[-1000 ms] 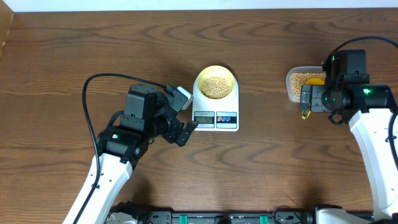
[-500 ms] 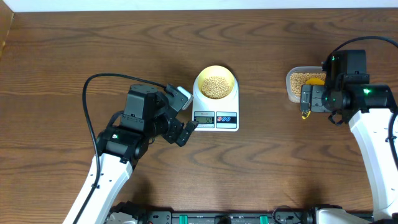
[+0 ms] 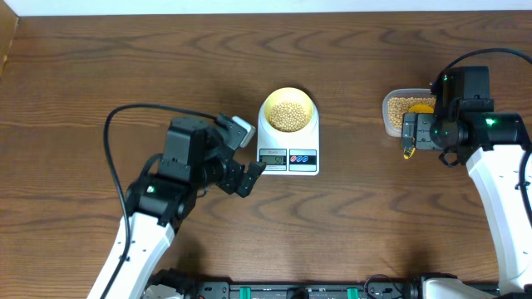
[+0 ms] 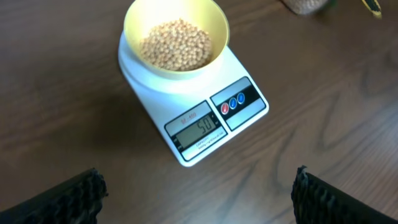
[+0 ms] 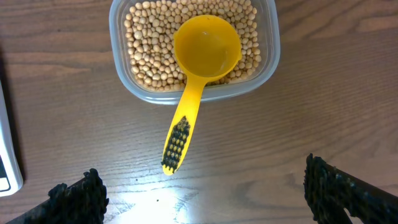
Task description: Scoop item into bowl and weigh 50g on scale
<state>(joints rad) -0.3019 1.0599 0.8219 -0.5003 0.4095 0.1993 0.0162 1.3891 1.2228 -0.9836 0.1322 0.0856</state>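
The white scale (image 3: 303,137) (image 4: 249,81) stands mid-table, its display showing 50. On it sits the pale yellow bowl (image 3: 268,108) (image 4: 134,18), holding a heap of tan beans (image 3: 288,115) (image 4: 176,43). My left gripper (image 3: 249,151) (image 4: 199,186) hovers just left of the scale's front and is open and empty. More beans (image 5: 149,56) fill a clear tub (image 3: 389,112) (image 5: 199,93) at the right. A yellow scoop (image 3: 422,106) (image 5: 205,46) rests in them with its handle over the tub's near rim. My right gripper (image 3: 413,133) (image 5: 205,186) is open above the table beside that handle, holding nothing.
The table is dark wood (image 3: 125,66). The left arm's black cable (image 3: 116,124) loops over the table at the left. The far table edge meets a white wall (image 3: 266,7).
My left arm has drawn back slightly to the left and toward the front, away from the scale, and its cable loop has shifted. The right arm, scale and bowl have not moved.
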